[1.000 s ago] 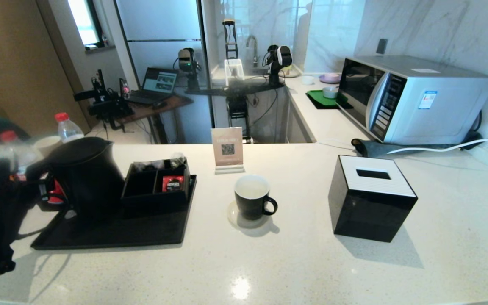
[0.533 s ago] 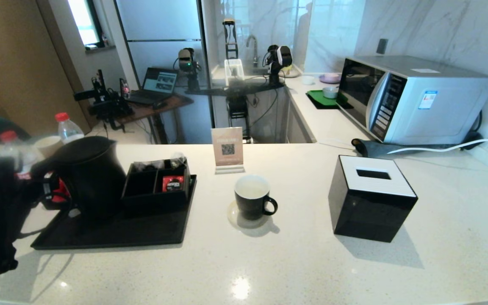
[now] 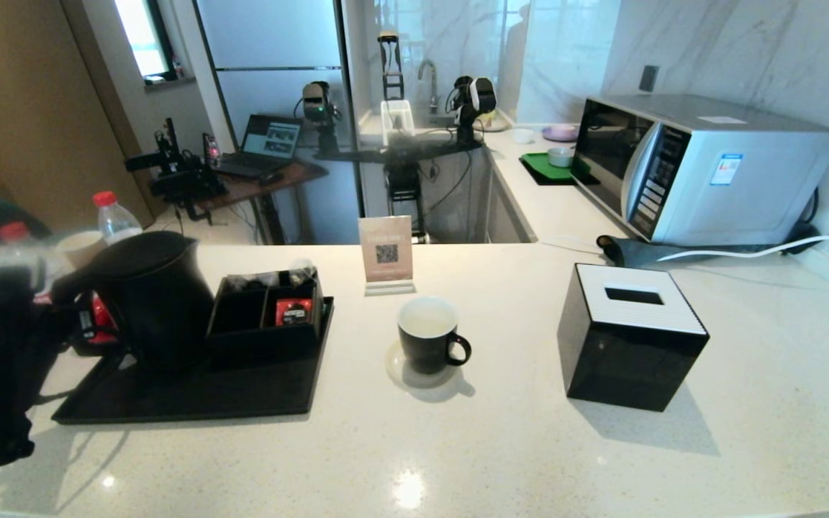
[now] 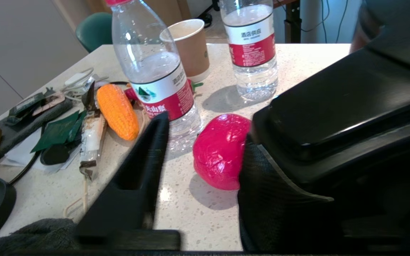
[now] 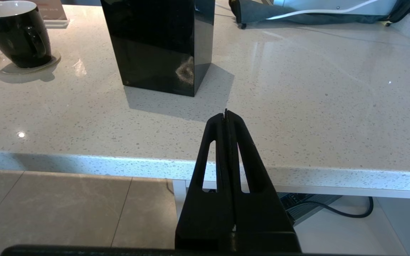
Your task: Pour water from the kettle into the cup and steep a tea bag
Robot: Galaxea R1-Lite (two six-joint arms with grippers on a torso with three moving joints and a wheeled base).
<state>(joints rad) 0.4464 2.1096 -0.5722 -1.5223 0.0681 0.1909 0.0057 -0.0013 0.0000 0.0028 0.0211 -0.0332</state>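
Matte-black and tall, the cylindrical electric kettle (image 3: 148,295) stands on the flat black tray (image 3: 191,392) at the left of the pale speckled stone desk (image 3: 529,446), as the left gripper (image 3: 76,324) reaches its loop handle from the side. Since a moment ago the kettle has barely shifted, but the left fingers (image 4: 144,170) have narrowed from fully spread toward the handle. In the left wrist view one finger sits clear of the kettle's black body (image 4: 333,117), with a red foil-wrapped ball (image 4: 221,151) showing in the gap; the far finger is hidden, so whether the handle is firmly grasped cannot be told, though a grip seems to be forming. The small glossy black mug with a white inside (image 3: 429,334) waits on its clear coaster (image 3: 404,374) mid-desk, well apart from the kettle and beside the black square tissue box (image 3: 630,338). Lifting and pouring are not yet done. The right gripper (image 5: 228,115) is parked just above the desk edge, fingers pressed together on nothing.
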